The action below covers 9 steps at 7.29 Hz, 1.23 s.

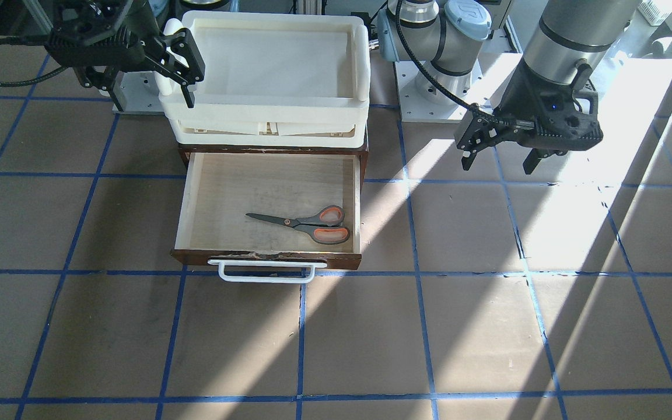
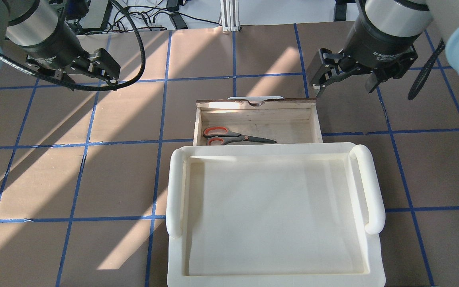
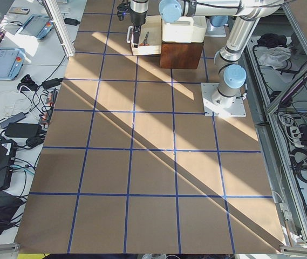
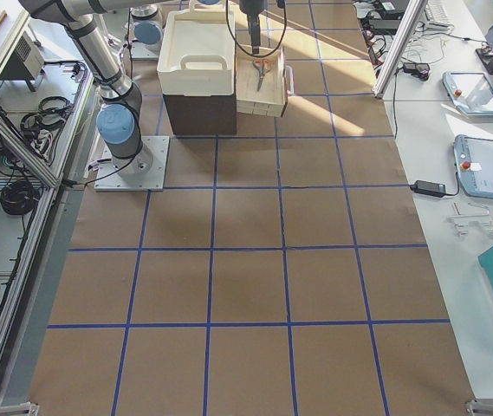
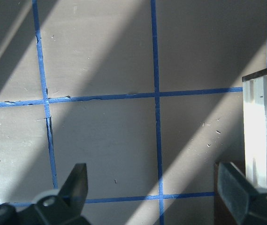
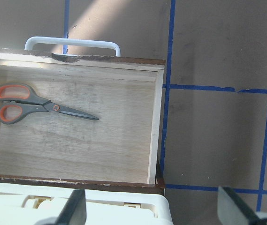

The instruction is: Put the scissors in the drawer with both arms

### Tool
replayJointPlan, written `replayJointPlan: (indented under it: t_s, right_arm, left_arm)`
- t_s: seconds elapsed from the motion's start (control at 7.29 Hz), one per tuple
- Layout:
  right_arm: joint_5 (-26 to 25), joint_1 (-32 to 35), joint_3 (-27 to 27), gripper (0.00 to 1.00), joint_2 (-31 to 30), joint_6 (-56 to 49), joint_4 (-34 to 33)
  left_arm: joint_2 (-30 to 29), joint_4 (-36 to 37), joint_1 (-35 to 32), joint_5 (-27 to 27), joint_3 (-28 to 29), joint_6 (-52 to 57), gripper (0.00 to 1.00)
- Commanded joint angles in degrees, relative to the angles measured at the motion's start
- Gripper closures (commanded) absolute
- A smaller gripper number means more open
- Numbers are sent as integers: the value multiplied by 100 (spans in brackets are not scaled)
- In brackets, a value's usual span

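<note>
The scissors (image 1: 312, 224), grey handles lined orange-red, lie flat inside the open drawer (image 1: 266, 256), near its front, with the blades closed. They also show in the overhead view (image 2: 233, 136) and the right wrist view (image 6: 34, 103). My right gripper (image 2: 345, 87) is open and empty, raised near the drawer's back right corner. My left gripper (image 2: 80, 77) is open and empty, over bare table well to the drawer's left (image 1: 497, 166). The left wrist view shows only the drawer's side edge (image 5: 257, 140).
A cream plastic tray (image 2: 175, 191) sits on top of the dark cabinet behind the drawer. The drawer's white bar handle (image 1: 266, 271) sticks out towards the operators' side. Brown table surface with blue tape grid (image 1: 417, 326) surrounds it. Arm bases (image 1: 435, 87) stand behind.
</note>
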Motion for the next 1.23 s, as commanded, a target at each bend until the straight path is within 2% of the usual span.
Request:
replayJointPlan:
  t_s: [0.0, 1.1]
  right_arm:
    - [6, 5, -8, 0, -2, 1, 39]
    - [6, 5, 0, 0, -2, 1, 75]
  left_arm:
    - [140, -24, -19, -10, -88, -160, 0]
    - [255, -33, -28, -28, -211, -574, 0]
